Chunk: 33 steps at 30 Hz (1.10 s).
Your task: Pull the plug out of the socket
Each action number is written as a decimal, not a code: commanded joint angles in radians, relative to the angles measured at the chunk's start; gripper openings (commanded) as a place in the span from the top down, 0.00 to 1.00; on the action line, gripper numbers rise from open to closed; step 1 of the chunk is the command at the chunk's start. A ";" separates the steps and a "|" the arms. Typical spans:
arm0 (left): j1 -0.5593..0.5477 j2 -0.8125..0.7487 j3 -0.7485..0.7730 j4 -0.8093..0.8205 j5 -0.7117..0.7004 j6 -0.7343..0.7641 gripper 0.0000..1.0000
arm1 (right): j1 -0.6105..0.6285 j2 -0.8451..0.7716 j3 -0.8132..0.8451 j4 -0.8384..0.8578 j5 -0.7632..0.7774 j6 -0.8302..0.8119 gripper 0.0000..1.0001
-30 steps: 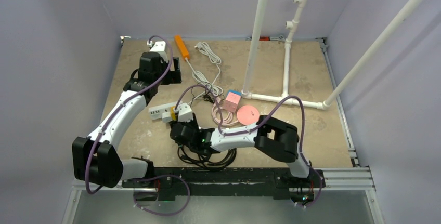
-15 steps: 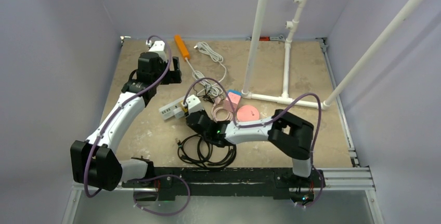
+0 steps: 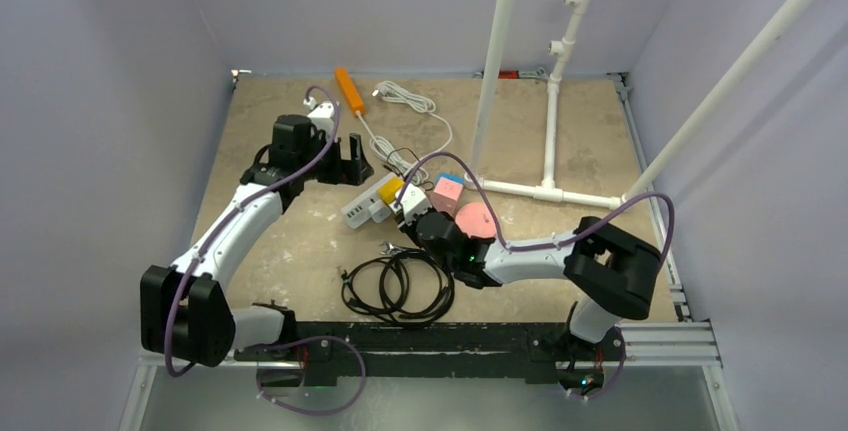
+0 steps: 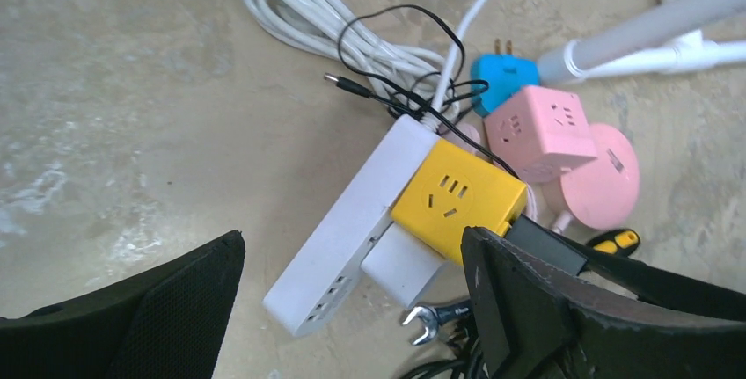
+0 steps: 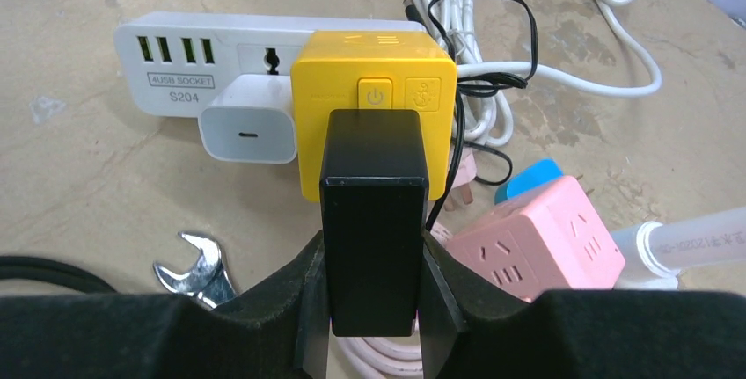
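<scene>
Tan tabletop [image 3: 290, 241] holds white strip [image 5: 176, 67] w/ 1 yellow cube socket [image 5: 378, 62] – right gripper [image 5: 373, 251] pinches the black plug [image 5: 373, 159] seated in it, set to pull, while left gripper [image 4: 352, 251] hovers wide open, empty, prob. to brace.

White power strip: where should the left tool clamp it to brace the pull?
Probably the bare USB end of the white power strip, clear of white charger and yellow cube. Lower the left tool from above, fingers across the narrow width; its long sides lie free there. The right tool holds the black plug.
</scene>
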 commanded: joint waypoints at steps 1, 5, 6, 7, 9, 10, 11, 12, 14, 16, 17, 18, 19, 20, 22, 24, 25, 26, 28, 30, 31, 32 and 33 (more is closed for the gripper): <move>-0.001 0.046 -0.007 0.023 0.170 0.005 0.08 | 0.003 -0.074 -0.028 0.204 -0.011 -0.035 1.00; -0.001 0.125 0.015 -0.041 0.130 0.026 0.09 | -0.008 -0.065 -0.042 0.228 -0.018 -0.033 1.00; -0.002 0.140 0.019 -0.059 0.113 0.033 0.09 | -0.012 -0.063 -0.041 0.227 -0.021 -0.030 1.00; -0.001 0.151 0.028 -0.089 0.094 0.050 0.10 | -0.017 -0.061 -0.041 0.228 -0.025 -0.028 1.00; -0.001 0.150 0.019 -0.126 0.063 0.069 0.12 | -0.029 -0.062 -0.042 0.228 -0.037 -0.022 1.00; -0.001 0.143 0.006 -0.133 0.055 0.075 0.12 | -0.038 -0.064 -0.044 0.231 -0.044 -0.017 1.00; -0.001 0.133 -0.007 -0.138 0.051 0.077 0.13 | -0.051 -0.069 -0.047 0.232 -0.057 -0.009 1.00; -0.001 0.121 -0.024 -0.139 0.048 0.078 0.13 | -0.059 -0.075 -0.051 0.233 -0.072 -0.002 1.00; -0.001 0.101 -0.046 -0.132 0.034 0.075 0.15 | -0.073 -0.092 -0.060 0.237 -0.104 0.009 1.00; -0.001 0.097 -0.050 -0.132 0.030 0.075 0.16 | -0.084 -0.107 -0.069 0.242 -0.138 0.016 1.00; -0.001 0.098 -0.049 -0.131 0.032 0.075 0.17 | -0.091 -0.112 -0.071 0.241 -0.155 0.019 1.00; -0.001 0.103 -0.046 -0.136 0.034 0.078 0.19 | -0.098 -0.116 -0.074 0.239 -0.180 0.022 1.00; -0.001 0.108 -0.044 -0.139 0.038 0.079 0.21 | -0.107 -0.119 -0.074 0.237 -0.209 0.026 1.00; -0.001 0.112 -0.045 -0.143 0.047 0.081 0.23 | -0.116 -0.121 -0.074 0.235 -0.224 0.027 1.00; -0.001 0.116 -0.047 -0.153 0.055 0.086 0.24 | -0.135 -0.121 -0.073 0.231 -0.240 0.028 1.00; -0.001 0.114 -0.059 -0.148 0.079 0.087 0.23 | -0.153 -0.121 -0.074 0.235 -0.256 0.029 1.00; -0.001 0.117 -0.070 -0.140 0.098 0.085 0.22 | -0.164 -0.122 -0.075 0.239 -0.270 0.031 1.00; -0.001 0.128 -0.078 -0.135 0.116 0.085 0.21 | -0.175 -0.123 -0.077 0.240 -0.289 0.035 1.00; -0.001 0.160 -0.070 -0.149 0.121 0.086 0.21 | -0.187 -0.122 -0.079 0.241 -0.314 0.035 1.00; -0.001 0.182 -0.063 -0.155 0.132 0.086 0.21 | -0.190 -0.129 -0.080 0.242 -0.328 0.036 1.00; -0.001 0.187 -0.064 -0.150 0.158 0.085 0.21 | -0.191 -0.132 -0.083 0.244 -0.332 0.035 1.00; -0.001 0.190 -0.070 -0.140 0.184 0.084 0.21 | -0.192 -0.135 -0.085 0.245 -0.335 0.035 1.00; -0.001 0.190 -0.075 -0.133 0.200 0.083 0.21 | -0.194 -0.137 -0.086 0.246 -0.337 0.035 1.00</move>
